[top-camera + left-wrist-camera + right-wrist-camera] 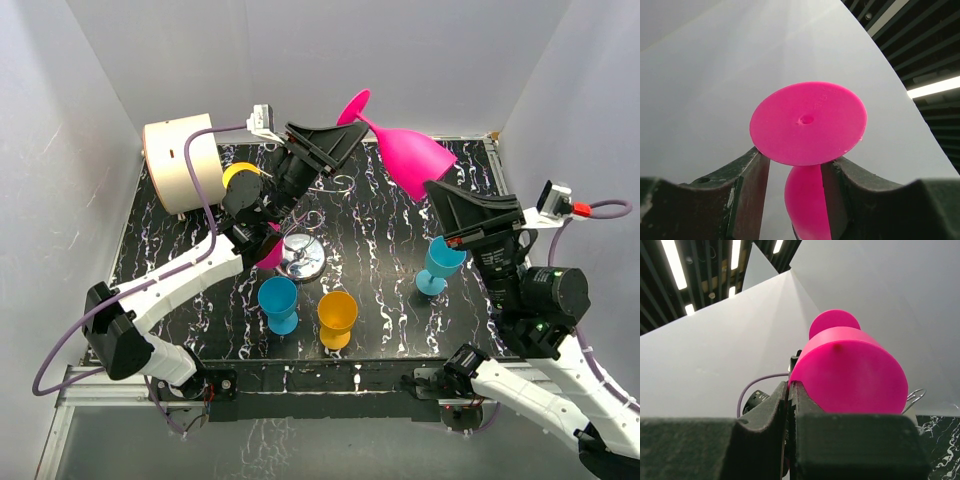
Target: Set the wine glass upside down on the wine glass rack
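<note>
The pink wine glass [412, 155] hangs in the air over the back of the table, lying on its side, foot to the left. My right gripper [440, 195] is shut on the bowl's rim; in the right wrist view its jaws [790, 385] pinch the wall of the glass [850, 370]. My left gripper [340, 130] is open at the foot end; in the left wrist view its fingers [795, 160] stand either side under the round foot [808, 122], stem hidden. The wire wine glass rack's chrome base [303, 257] stands below, mid-table.
Upright on the marbled table stand a blue glass [279, 303], an orange glass [337, 318] and another blue glass [441, 264]. A cream cylinder [182, 162] lies at the back left. A yellow piece [240, 175] and a pink piece [268, 252] show by the rack.
</note>
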You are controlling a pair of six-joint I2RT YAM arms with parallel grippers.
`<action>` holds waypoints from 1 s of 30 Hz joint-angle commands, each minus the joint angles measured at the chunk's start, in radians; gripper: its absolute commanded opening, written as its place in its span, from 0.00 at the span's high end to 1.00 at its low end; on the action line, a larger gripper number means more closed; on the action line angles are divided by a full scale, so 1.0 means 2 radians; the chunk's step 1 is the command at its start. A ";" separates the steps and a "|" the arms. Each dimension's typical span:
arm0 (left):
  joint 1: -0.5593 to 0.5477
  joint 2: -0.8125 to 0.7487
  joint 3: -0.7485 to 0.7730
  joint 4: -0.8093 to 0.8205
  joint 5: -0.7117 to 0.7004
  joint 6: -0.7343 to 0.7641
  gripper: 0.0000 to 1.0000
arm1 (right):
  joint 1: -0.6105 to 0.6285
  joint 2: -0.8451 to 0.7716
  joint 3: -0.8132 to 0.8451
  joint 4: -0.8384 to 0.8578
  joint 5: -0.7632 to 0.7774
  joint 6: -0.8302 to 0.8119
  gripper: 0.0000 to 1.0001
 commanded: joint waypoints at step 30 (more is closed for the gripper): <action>-0.001 -0.054 0.047 -0.044 -0.035 0.140 1.00 | 0.000 0.017 0.028 -0.079 -0.029 -0.014 0.49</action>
